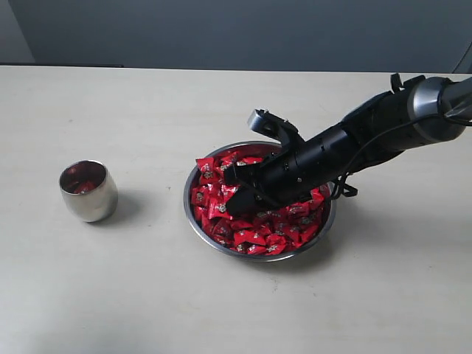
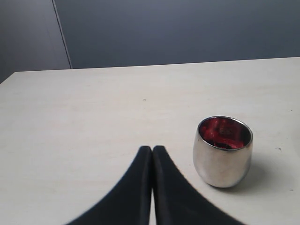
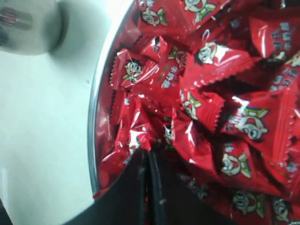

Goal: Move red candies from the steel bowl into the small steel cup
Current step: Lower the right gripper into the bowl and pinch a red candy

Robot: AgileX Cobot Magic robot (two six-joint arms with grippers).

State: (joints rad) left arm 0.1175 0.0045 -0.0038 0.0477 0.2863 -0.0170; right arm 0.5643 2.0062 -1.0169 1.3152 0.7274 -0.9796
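the red candies (image 1: 258, 237) lie heaped in the steel bowl (image 1: 187, 210), a little right of the middle of the table (image 1: 133, 295), filling it nearly to the rim. the small steel cup (image 1: 88, 193) stands upright well to the left of the bowl. red shows inside it, so i judge a few candies are already across, with most of the job left. the right gripper (image 1: 237, 198) is down in the left part of the pile, jaws pressed together with barely a slit between; whether a wrapper edge is pinched there i cannot tell. the left gripper (image 2: 152, 157) is held well away from the cup, clenched on nothing.
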